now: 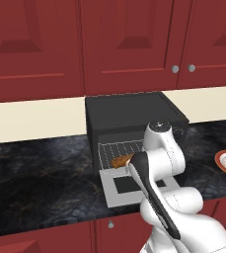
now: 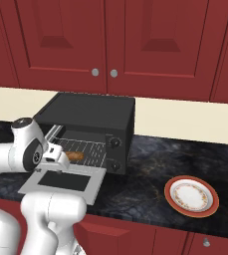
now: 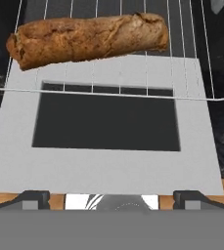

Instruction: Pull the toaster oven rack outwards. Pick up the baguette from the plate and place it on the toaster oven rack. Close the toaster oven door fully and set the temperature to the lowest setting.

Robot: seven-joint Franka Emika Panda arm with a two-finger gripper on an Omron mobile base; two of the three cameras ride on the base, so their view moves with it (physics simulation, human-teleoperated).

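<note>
While gripper (image 3: 111, 197) hangs w/ jaws apart, holding nothing, baguette (image 3: 89, 38) lies on rack (image 3: 133, 93) near its front edge, over dropped-open door (image 3: 108, 166).

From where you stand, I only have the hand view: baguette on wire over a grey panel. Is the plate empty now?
Observer: Yes. The plate sits bare on the counter, to the right of the toaster oven.
Operator: Is the door fully down?
Observer: The toaster oven door lies flat open, with the toaster oven rack pulled out above it.
Operator: Knobs reachable?
Observer: Two knobs sit on the oven's right front panel, unobstructed. The baguette rests on the rack, free of the open end effector.
</note>
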